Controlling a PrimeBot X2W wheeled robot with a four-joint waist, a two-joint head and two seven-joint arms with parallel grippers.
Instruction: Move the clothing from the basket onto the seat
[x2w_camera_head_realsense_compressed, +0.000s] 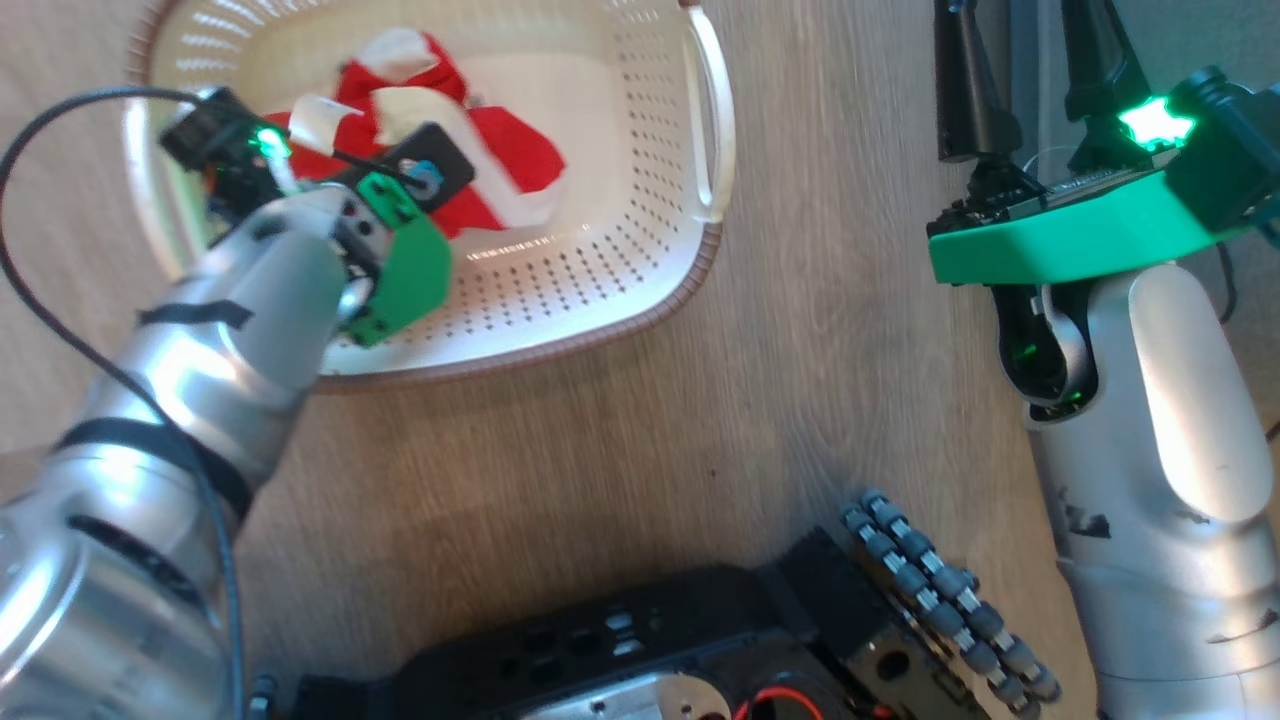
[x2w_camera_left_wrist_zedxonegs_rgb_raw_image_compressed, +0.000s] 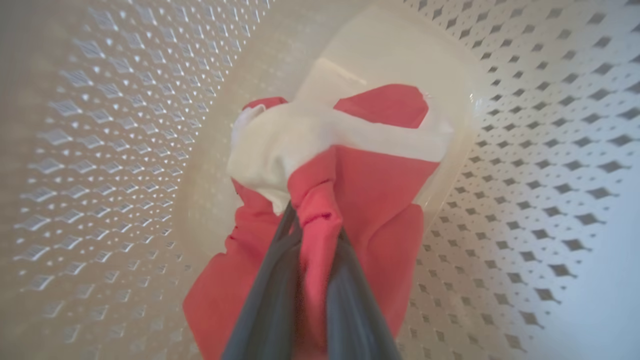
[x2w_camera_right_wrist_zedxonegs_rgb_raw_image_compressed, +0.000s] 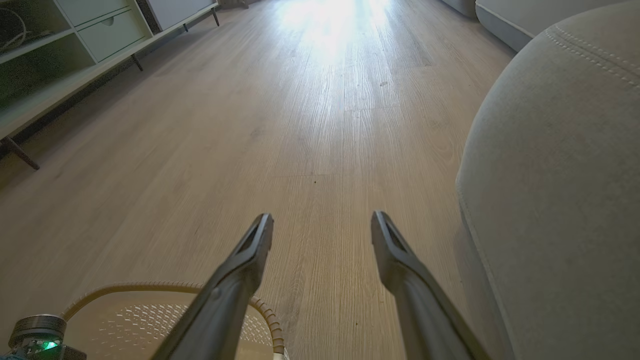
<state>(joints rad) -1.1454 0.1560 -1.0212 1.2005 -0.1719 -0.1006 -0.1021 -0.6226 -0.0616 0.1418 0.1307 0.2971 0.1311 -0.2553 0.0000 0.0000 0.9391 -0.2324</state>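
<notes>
A: Left claw (x2w_camera_left_wrist_zedxonegs_rgb_raw_image_compressed: 314, 220) status?
B: Clamped tight on a red fold of the clothing (x2w_camera_left_wrist_zedxonegs_rgb_raw_image_compressed: 380, 190), inside the basket (x2w_camera_head_realsense_compressed: 600, 300), 11 o'clock in head view. Tips partly hidden by fabric.
A: Right claw (x2w_camera_right_wrist_zedxonegs_rgb_raw_image_compressed: 322, 225)?
B: Spread wide, empty, over the floor (x2w_camera_right_wrist_zedxonegs_rgb_raw_image_compressed: 300, 125). Seat (x2w_camera_right_wrist_zedxonegs_rgb_raw_image_compressed: 550, 175) at 3 o'clock, cut off by frame.
A: Any label?
B: Pale patch (x2w_camera_left_wrist_zedxonegs_rgb_raw_image_compressed: 345, 75) on basket bottom, 12 o'clock of the clothing. No label in sight.
</notes>
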